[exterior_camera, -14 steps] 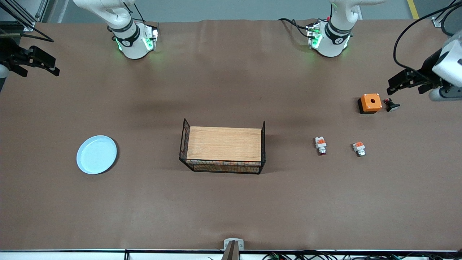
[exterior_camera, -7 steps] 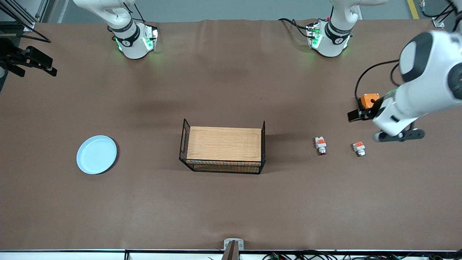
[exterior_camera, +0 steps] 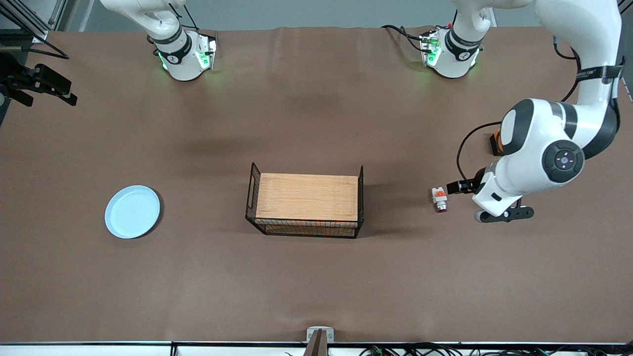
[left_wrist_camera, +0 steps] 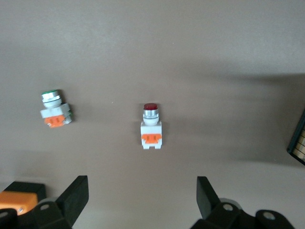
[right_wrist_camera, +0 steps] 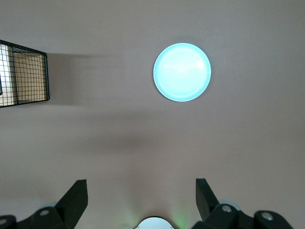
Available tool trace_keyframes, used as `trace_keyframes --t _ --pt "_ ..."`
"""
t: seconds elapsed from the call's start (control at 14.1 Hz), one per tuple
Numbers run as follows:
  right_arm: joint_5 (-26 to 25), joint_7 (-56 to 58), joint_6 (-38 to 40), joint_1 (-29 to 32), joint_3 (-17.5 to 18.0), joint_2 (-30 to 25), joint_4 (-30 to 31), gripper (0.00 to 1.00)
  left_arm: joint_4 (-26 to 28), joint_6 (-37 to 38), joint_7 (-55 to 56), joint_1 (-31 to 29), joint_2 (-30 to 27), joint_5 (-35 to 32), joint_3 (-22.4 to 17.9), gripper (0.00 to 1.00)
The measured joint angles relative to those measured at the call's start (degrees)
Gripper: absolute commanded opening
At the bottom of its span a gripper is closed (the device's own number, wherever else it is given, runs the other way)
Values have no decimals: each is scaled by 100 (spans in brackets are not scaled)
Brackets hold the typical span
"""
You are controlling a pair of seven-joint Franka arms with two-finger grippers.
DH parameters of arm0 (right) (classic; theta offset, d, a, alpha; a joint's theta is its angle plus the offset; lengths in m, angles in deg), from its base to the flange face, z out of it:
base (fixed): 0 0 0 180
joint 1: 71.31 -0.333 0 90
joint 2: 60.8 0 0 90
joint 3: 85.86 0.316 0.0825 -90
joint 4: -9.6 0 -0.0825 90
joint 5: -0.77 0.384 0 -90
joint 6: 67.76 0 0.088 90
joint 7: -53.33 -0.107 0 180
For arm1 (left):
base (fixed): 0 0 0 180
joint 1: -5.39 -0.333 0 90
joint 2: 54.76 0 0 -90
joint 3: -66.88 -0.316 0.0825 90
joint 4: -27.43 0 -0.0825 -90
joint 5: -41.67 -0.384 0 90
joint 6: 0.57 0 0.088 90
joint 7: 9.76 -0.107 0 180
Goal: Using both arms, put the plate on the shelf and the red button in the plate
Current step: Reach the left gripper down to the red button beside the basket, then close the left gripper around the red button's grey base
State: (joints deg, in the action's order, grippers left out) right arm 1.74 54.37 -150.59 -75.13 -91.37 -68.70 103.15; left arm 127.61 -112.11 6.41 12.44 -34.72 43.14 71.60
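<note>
Left wrist view: red button [left_wrist_camera: 152, 128] ahead of open jaws.

The worktop [exterior_camera: 316, 277] is covered in matt brown sheet, faintly creased; the plate [exterior_camera: 132, 211] looks smooth, pale blue, softly glossy; the rack [exterior_camera: 306, 198] has a grained wooden top and thin black wire mesh sides; under the left tool [left_wrist_camera: 142, 200], the red button [left_wrist_camera: 151, 128] shows white and orange plastic, a silvery metal collar and a dark red cap.
</note>
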Motion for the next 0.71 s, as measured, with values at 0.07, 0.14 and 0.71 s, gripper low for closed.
trace_keyframes --t 0.07,0.14,0.71 --pt "0 0 -17 0 0 0 0 100 109 -130 0 0 4 0 16 100" --pt "0 0 -53 0 -1 0 0 100 212 -248 0 4 8 0 37 100" --pt "0 1 -208 4 -15 0 6 100 1037 -1395 26 149 136 0 93 100"
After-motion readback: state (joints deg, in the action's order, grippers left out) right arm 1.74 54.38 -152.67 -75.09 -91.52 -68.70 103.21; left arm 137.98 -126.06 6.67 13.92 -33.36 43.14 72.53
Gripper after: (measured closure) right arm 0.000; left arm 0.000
